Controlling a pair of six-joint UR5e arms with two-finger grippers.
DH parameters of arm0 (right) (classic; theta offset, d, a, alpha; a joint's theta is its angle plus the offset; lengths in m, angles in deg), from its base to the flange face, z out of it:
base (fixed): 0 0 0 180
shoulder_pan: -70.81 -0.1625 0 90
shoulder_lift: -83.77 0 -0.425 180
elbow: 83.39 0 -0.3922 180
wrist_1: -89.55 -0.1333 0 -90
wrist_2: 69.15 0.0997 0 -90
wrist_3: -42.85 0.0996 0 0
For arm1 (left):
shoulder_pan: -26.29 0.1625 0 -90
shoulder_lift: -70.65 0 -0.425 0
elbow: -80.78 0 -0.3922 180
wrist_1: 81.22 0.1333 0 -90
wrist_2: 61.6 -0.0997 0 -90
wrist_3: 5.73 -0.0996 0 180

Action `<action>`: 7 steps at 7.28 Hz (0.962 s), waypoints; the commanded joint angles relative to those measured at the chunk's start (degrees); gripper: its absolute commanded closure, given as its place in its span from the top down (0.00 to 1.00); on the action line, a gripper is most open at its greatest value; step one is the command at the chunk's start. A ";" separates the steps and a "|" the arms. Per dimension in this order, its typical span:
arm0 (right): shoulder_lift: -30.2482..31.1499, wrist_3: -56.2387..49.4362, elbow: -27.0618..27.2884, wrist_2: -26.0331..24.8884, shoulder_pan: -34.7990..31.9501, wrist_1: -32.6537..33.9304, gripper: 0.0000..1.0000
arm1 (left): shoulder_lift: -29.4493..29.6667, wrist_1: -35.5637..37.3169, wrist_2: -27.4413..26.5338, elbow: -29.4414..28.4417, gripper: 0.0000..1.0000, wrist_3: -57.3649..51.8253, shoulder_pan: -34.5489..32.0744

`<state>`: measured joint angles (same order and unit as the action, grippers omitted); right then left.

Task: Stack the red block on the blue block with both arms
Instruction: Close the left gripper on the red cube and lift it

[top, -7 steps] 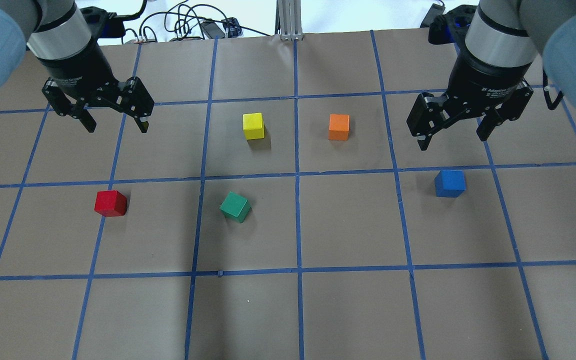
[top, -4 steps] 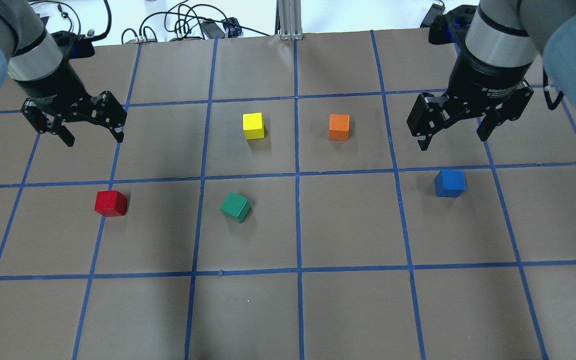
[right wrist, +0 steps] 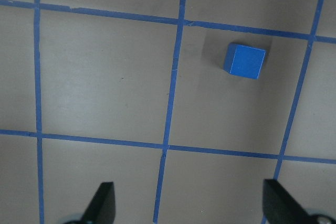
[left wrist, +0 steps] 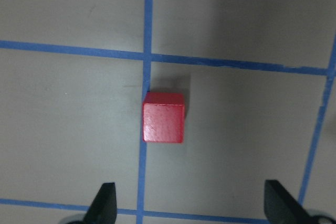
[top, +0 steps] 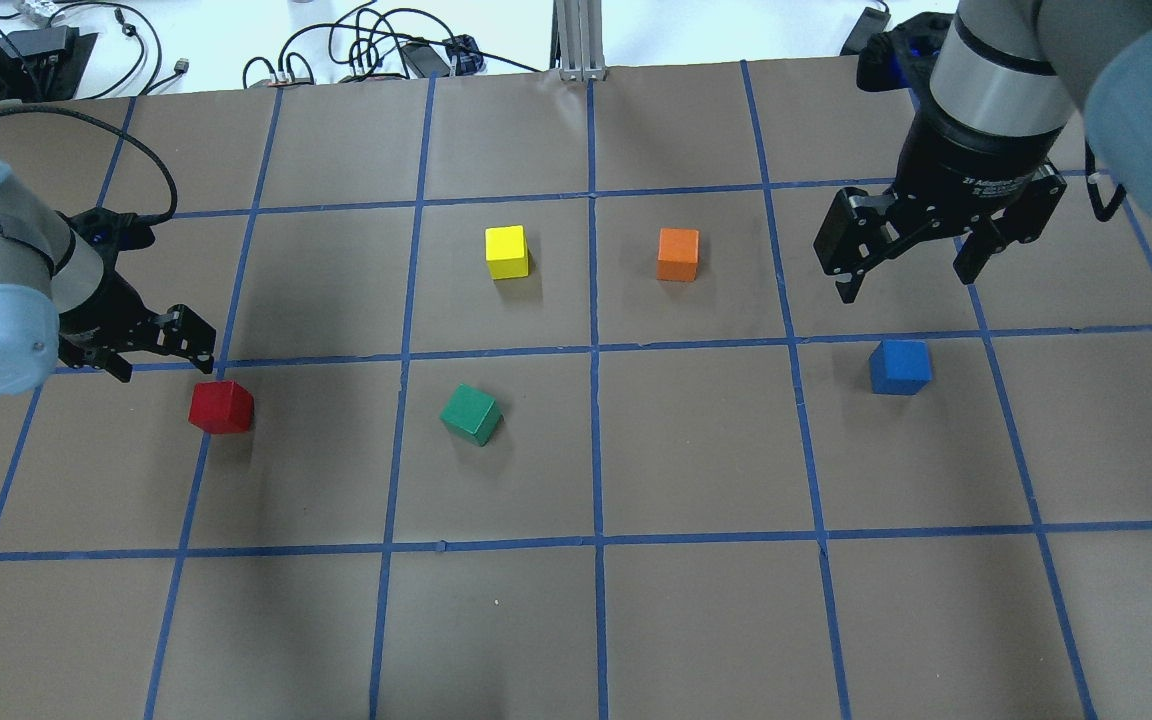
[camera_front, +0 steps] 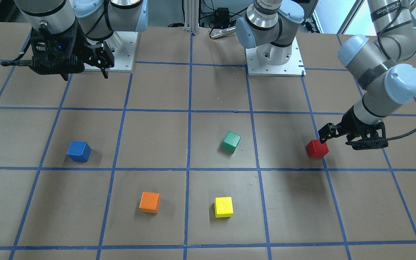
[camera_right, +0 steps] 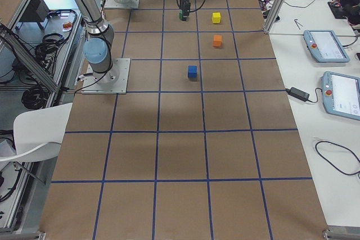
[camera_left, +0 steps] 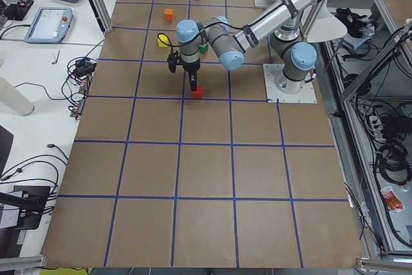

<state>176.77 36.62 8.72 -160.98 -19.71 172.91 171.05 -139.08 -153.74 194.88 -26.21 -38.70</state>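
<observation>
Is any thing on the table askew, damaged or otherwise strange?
Only small things. The green block is turned clearly at an angle to the tape grid, more than the other blocks. The red block overlaps one tape line instead of lying inside a square. No damage or spill shows.

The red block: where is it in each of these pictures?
Front-facing: red block right of centre.
Overhead: red block at left.
Exterior left: red block upper middle.
Exterior right: cannot make it out.
Left wrist: red block at centre.
Right wrist: not in it.
Landmark: the blue tape line under its edge.
</observation>
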 commanded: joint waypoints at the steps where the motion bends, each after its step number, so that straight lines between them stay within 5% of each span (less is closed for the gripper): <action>1: -0.01 -0.01 0.00 -0.10 0.00 0.05 1.00 | 3.39 3.88 0.29 1.82 1.00 -1.30 -0.05; 5: -0.01 0.16 -0.09 -0.19 0.09 0.05 1.00 | 5.24 3.98 0.47 1.91 0.97 -2.11 -0.22; 7: -0.10 0.96 -0.09 -0.19 0.09 0.31 1.00 | 5.86 3.28 0.56 1.83 0.71 -2.02 -0.31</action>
<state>176.73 37.18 8.64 -161.20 -19.63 173.06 176.52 -135.37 -153.22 196.77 -28.28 -38.92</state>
